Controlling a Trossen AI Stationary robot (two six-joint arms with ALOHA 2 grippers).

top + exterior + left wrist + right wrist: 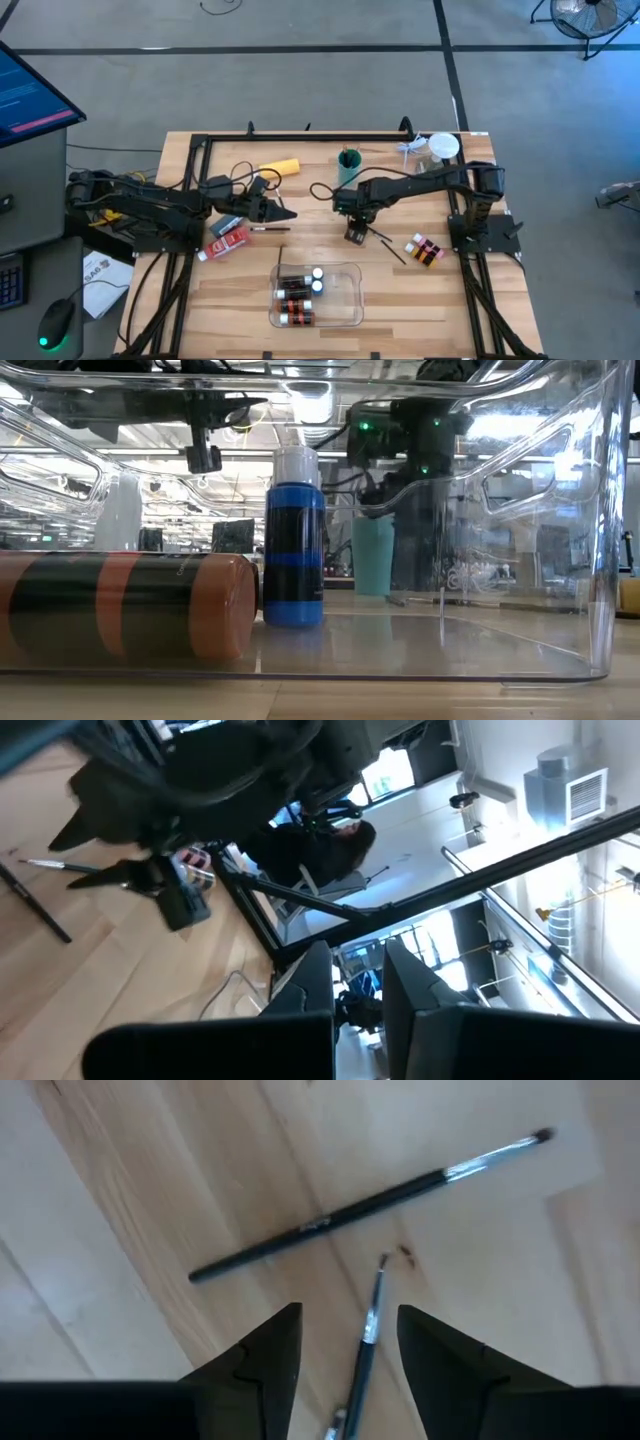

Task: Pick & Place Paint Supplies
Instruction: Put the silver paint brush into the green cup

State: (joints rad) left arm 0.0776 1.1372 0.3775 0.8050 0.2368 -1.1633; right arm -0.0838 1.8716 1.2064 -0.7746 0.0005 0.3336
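With its jaws spread, the right gripper (348, 1342) straddles a thin paint brush (364, 1342) that may roll or skid aside as they close, while another brush (370, 1202) lies just ahead

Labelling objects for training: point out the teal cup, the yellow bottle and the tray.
Teal cup (348, 163), high view, its rim.
Yellow bottle (280, 168), high view, mid-body.
Tray (350, 268), high view, bare floor near its far right corner.
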